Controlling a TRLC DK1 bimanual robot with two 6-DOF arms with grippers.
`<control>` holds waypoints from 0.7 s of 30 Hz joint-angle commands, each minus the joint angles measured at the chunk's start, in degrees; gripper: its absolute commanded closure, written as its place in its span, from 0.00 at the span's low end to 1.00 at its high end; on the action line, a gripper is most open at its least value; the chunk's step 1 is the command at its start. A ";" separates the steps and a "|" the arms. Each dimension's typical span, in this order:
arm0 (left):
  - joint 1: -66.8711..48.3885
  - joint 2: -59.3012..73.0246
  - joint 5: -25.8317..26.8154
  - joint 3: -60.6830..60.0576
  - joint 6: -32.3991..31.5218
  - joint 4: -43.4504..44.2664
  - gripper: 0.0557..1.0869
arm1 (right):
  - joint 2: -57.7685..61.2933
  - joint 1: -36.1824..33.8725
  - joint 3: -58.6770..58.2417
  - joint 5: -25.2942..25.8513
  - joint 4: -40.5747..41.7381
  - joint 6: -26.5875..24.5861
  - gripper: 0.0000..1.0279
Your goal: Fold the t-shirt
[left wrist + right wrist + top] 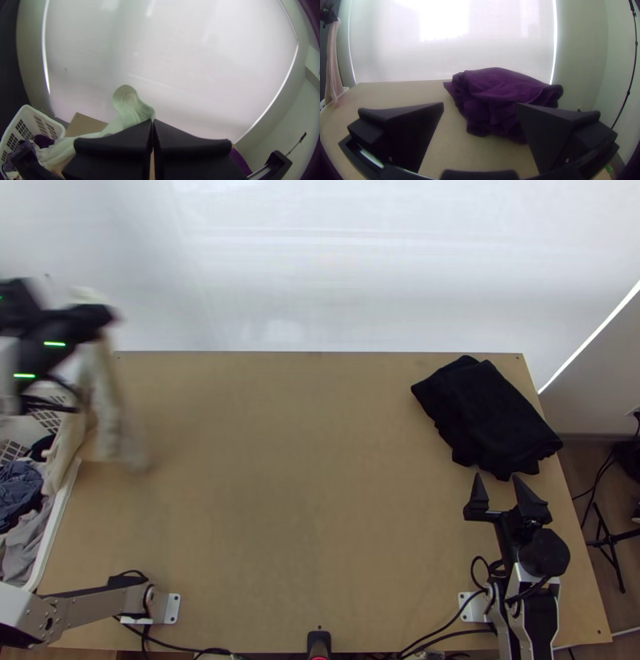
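- Left gripper (107, 314): clenched on the pale t-shirt (110, 408), a bunched piece poking past its fingertips; the rest hangs in loose folds at the table's far left.
- Right gripper (498, 477): fingers spread wide, nothing between them, pointing toward the far side.
- Just beyond it, a dark folded pile of cloth (488, 412) takes up the far right corner, in its way.
- By the left edge, the white basket (55, 522) holds jumbled clothes (22, 490); its rim stands beside and partly behind the hanging shirt.
- Left arm: swings out past the left edge, raised.
- Right arm: drawn in close above its base, near right.
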 commanded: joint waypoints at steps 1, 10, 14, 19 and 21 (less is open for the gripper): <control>-33.00 2.20 -13.31 -9.02 -1.78 5.04 0.97 | 0.01 -0.14 0.01 0.02 0.00 0.31 0.03; -56.20 14.68 -17.62 -15.35 1.91 9.08 0.97 | 0.10 -0.41 0.01 0.29 0.00 0.57 0.03; -61.56 19.25 -17.44 -15.17 1.73 14.53 0.97 | 0.10 -0.41 0.01 1.16 0.00 0.57 0.03; -64.02 27.52 -16.65 -6.56 0.59 17.60 0.97 | 0.10 -0.41 0.01 1.87 0.00 0.93 0.03; -64.11 30.94 -16.12 -0.94 -0.38 17.69 0.97 | 0.10 -0.41 0.01 2.04 0.00 1.01 0.03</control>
